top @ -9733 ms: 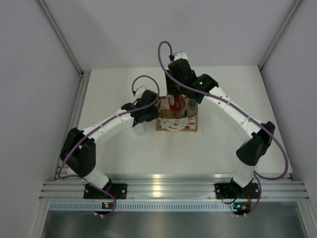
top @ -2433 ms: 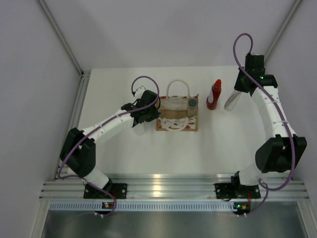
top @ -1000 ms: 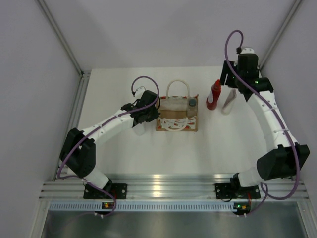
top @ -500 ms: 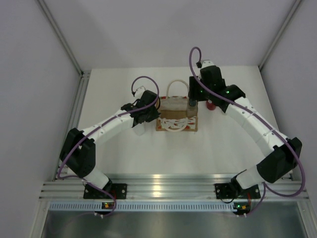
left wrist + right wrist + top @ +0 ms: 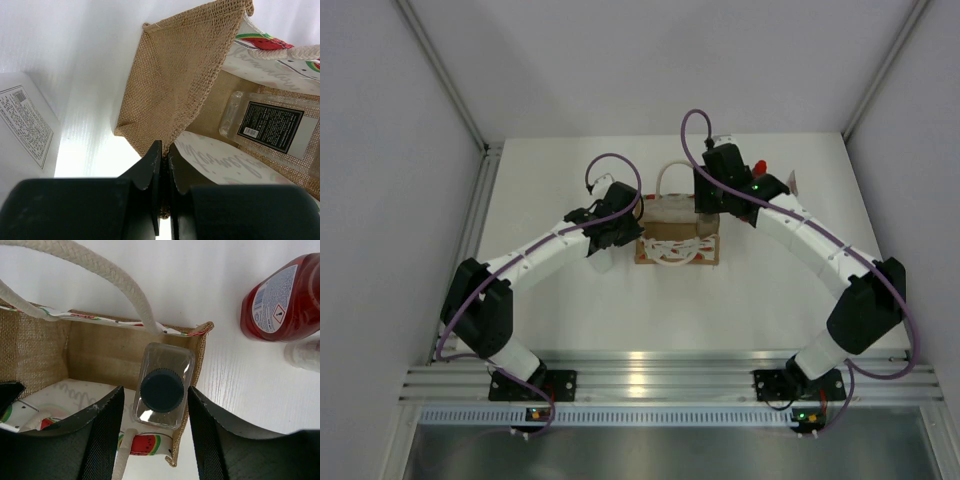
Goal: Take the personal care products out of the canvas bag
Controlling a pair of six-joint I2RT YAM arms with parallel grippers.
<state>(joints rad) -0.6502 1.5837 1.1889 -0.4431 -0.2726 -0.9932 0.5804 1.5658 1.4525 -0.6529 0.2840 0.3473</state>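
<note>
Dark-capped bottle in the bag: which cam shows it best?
Right wrist: it looks straight down on the dark-capped bottle, upright in a corner of the canvas bag, between the fingers of the open right end effector. Left wrist shows a labelled bottle side-on, likely the same, cap unseen. Top external: the right arm covers it.

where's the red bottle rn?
The red bottle sits on the table outside the canvas bag, just to its right; upper right of the right wrist view.

Bright, even light; soft shadows
</note>
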